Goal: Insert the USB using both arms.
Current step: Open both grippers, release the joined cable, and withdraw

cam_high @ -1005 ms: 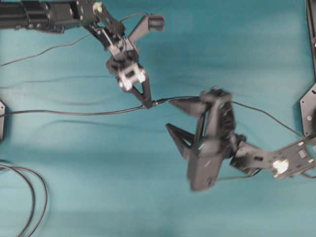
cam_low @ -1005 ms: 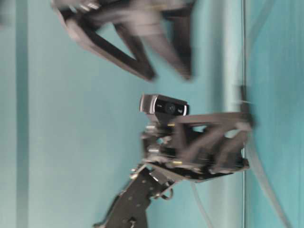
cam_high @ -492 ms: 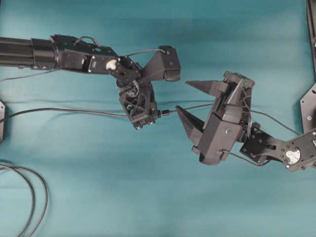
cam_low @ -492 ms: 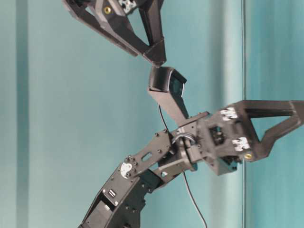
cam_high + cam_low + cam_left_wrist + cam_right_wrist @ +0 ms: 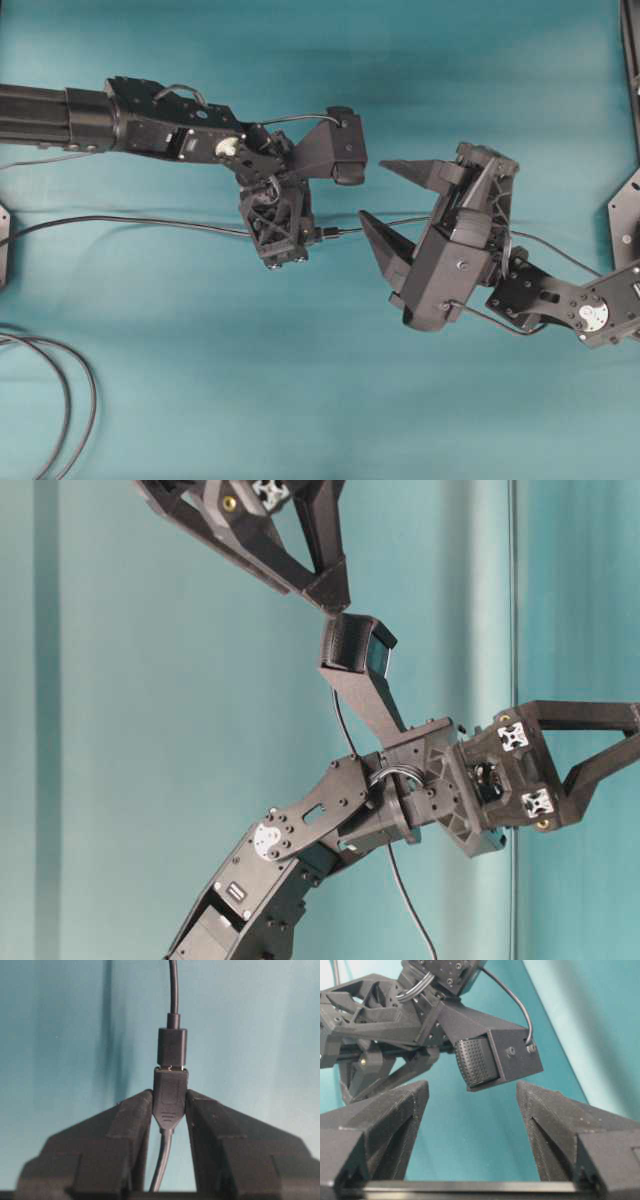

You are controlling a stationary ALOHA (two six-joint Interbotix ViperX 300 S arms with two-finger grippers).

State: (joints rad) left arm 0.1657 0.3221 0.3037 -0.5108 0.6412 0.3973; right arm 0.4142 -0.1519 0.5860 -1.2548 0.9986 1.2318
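Pinching the USB (image 5: 170, 1095) in my left jaws, plug seated in its socket (image 5: 172, 1046); right jaws wide, empty. Next: release gently.

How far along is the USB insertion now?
Done: the short dark USB plug sits in the black rounded socket, with only a silver sliver showing. In hand: the left pincer grips the socket; the right pincer is open and empty. Left to do: letting go.

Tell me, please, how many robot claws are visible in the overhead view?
2: the left claw at centre, around the USB joint; the right claw to its right, open.
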